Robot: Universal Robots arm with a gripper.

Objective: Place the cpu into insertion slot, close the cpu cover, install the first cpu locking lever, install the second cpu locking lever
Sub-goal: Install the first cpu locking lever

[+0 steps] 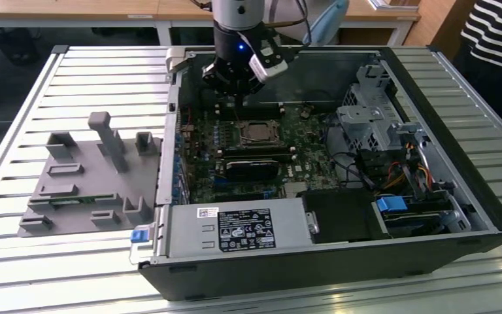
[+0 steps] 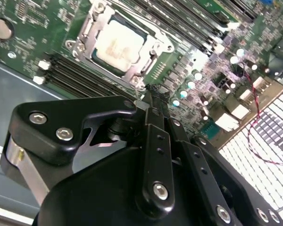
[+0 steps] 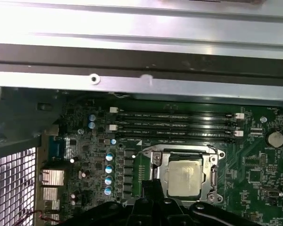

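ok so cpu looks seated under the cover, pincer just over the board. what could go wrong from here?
1. The pincer, shut, hangs close to the capacitors beside the cpu cover; a sideways slip could clip them.
2. Whether the levers are latched is unclear; pressing on a cover not lying flat could load the cpu.
3. The thin red wire nearby might snag.

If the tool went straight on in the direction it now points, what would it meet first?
The tool would probably meet a corner of the cpu cover first, or the motherboard just beside it; depth is unclear.
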